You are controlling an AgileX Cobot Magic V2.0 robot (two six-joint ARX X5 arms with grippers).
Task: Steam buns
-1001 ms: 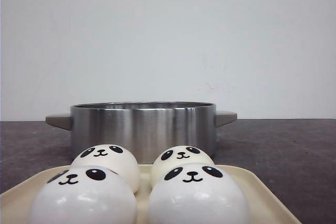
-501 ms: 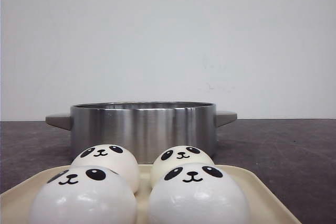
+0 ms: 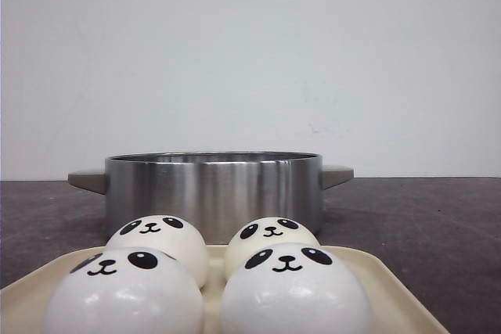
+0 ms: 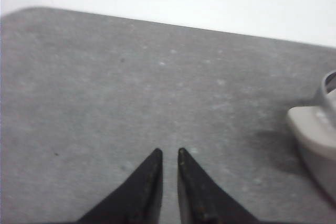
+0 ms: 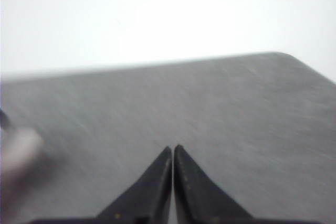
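Buns (image 3: 286, 291) sit four together on cream tray (image 3: 376, 275) nearest you, two front, two behind, panda faces toward front camera. Steel pot (image 3: 213, 189) stands just behind tray on dark table (image 3: 438, 224). Front view shows you neither arm. Left wrist view: left gripper (image 4: 168, 153) tips nearly together, narrow gap, nothing held, pot handle (image 4: 315, 129) at frame edge. Right wrist view: right gripper (image 5: 172, 148) tips touching, empty, blurred pale shape at edge; you see no buns from either wrist.
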